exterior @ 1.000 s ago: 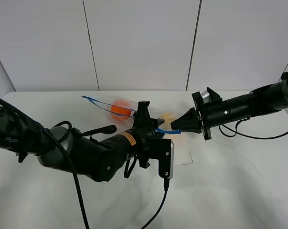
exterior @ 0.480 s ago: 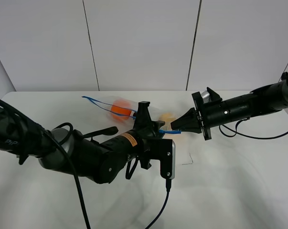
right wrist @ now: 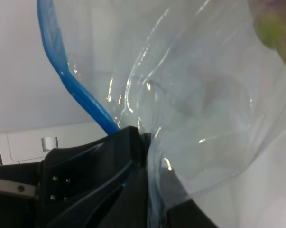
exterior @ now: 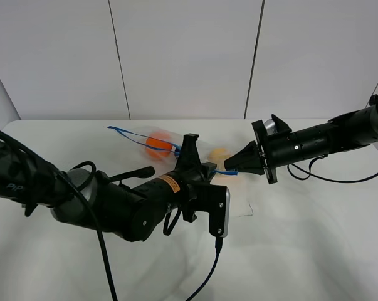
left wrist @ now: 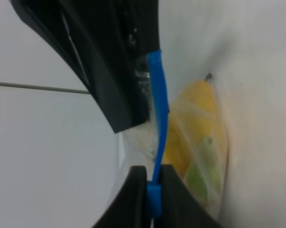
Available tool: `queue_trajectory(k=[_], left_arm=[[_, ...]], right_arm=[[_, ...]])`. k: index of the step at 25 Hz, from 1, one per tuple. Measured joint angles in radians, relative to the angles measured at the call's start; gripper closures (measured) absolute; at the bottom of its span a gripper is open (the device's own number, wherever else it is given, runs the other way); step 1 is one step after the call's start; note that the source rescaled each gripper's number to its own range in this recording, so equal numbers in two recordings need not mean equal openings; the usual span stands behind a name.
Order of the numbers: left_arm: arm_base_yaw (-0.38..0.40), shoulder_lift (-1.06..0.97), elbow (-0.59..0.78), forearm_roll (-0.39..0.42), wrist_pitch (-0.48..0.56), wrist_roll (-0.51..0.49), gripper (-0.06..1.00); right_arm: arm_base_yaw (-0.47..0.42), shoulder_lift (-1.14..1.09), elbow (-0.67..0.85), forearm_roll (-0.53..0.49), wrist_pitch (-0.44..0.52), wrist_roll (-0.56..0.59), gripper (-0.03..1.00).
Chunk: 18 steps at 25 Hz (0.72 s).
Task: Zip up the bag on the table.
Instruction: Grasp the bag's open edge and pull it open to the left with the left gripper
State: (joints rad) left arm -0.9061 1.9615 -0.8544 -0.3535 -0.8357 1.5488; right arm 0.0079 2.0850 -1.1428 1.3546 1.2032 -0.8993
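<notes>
The bag (exterior: 176,150) lies on the white table (exterior: 314,238) near its far edge, between the two arms. Its blue strip (exterior: 135,138) runs from the far-left corner across toward the middle, where both claws meet it. An orange (exterior: 156,143) shows through the film at the left arm's side and a yellow pear (exterior: 220,154) at the right arm's side, just beside the claws. The left claw (left wrist: 152,183) is closed tight. In its wrist view the two dark fingers (left wrist: 133,197) press together on the strip with no gap, a thicker blue piece sits pinched between them, and the pear lies just past them inside the crinkled plastic. The right claw (exterior: 231,170) is also closed, its pointed tips gripping the end of the strip. In its own wrist view the blue band and the clear film both run into the shut fingers. The two claws are close together along the strip, nearly touching, with a short run of blue between them. The left arm (exterior: 113,204) comes in low from the near-left and stretches almost flat over the table toward the bag, its wrist turned so one flat finger stands edge-up. The right arm (exterior: 320,143) reaches in from the right, nearly level and a little above the table, pointing left at the bag's corner.
</notes>
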Motion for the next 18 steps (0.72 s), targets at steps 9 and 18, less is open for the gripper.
queue_trajectory(k=[9, 18], left_arm=[[0.000, -0.011, 0.006, -0.036, -0.001, 0.043, 0.94], [0.074, -0.071, 0.078, -0.019, -0.028, 0.095, 0.94]], right_arm=[[0.000, 0.000, 0.000, 0.002, 0.004, 0.000, 0.96], [0.010, 0.000, 0.000, 0.022, 0.021, 0.000, 0.96]])
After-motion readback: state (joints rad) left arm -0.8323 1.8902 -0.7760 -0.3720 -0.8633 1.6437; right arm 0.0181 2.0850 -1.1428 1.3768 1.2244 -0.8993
